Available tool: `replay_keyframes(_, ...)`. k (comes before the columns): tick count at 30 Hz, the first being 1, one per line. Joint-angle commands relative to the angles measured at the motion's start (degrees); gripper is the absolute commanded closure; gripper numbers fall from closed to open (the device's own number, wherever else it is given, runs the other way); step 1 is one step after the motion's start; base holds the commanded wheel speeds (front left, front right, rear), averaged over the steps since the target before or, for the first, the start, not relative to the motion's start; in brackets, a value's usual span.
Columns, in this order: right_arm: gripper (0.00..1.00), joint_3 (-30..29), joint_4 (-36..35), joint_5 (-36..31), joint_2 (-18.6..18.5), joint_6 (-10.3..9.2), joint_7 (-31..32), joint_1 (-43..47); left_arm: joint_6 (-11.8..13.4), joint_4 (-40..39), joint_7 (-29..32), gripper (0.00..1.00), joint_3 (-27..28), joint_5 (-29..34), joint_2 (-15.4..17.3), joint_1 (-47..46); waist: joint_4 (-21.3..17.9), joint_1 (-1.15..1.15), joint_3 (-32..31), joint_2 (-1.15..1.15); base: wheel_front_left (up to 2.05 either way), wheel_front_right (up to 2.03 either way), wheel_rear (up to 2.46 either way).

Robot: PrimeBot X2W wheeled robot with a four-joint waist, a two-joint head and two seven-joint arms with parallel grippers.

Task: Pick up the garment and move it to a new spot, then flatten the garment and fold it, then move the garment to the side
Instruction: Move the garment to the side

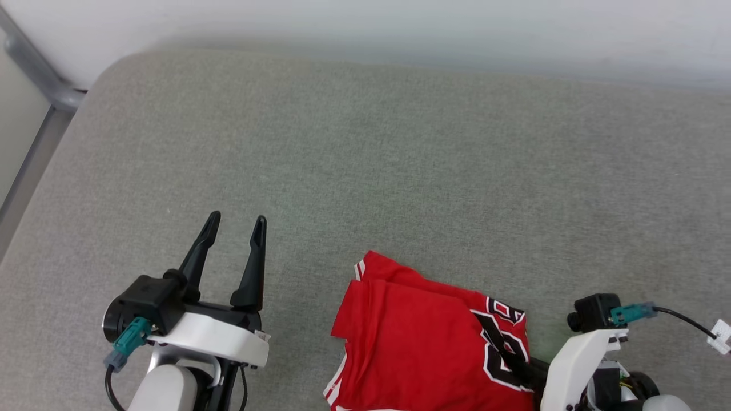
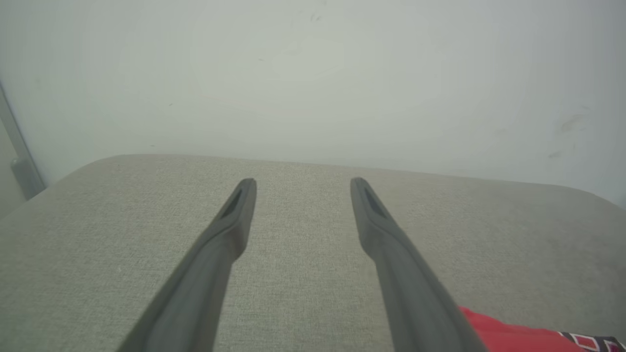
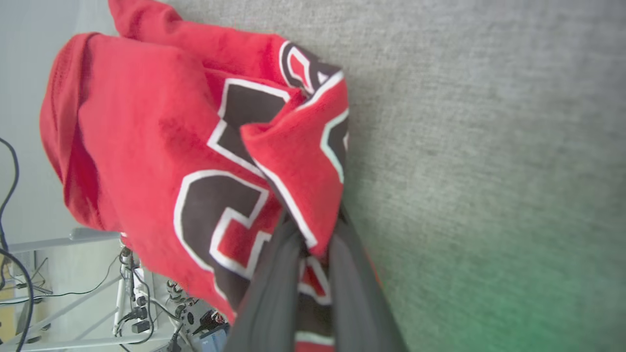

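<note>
Garment (image 1: 411,337) bunched, number end rightward, pinched in right tool (image 3: 318,237)

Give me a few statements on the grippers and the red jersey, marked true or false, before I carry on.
1. The right gripper is shut on a fold of the garment. True.
2. The left gripper holds a sleeve. False: it is open and empty over the bare grey cushion, apart from the garment.
3. The garment lies spread flat. False: it is bunched, with layers folded over each other.
4. In the head view the garment lies to the right of the left gripper. True.
</note>
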Motion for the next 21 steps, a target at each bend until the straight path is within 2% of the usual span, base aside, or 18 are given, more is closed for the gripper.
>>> replay_keyframes(1,1.0,0.1,0.3,-0.9,-0.9,-0.14,0.0,0.0,-0.1,0.0,-0.3,0.0,0.1,0.3,-0.1,0.7,-1.0,-0.01,-1.1,0.0,0.0,0.0,0.0)
replay_keyframes(10,1.0,-1.4,-3.1,-8.3,-5.5,-0.11,1.4,-1.5,-0.4,-1.7,-0.2,0.0,0.4,1.7,0.4,3.3,-8.6,-0.01,-3.8,0.0,0.0,0.0,0.0)
replay_keyframes(14,1.0,-3.5,-4.5,-11.5,-7.6,-0.11,2.6,-2.2,-0.4,-2.4,-0.2,0.0,0.0,2.4,1.2,3.0,-13.1,-0.01,-2.8,0.0,0.0,0.0,0.0)
replay_keyframes(21,1.0,-6.6,-4.7,-14.6,-8.4,-0.11,3.9,-5.5,-0.3,-5.0,0.1,0.0,0.2,2.7,2.8,1.2,-22.0,-0.01,1.2,0.0,0.0,0.0,0.0)
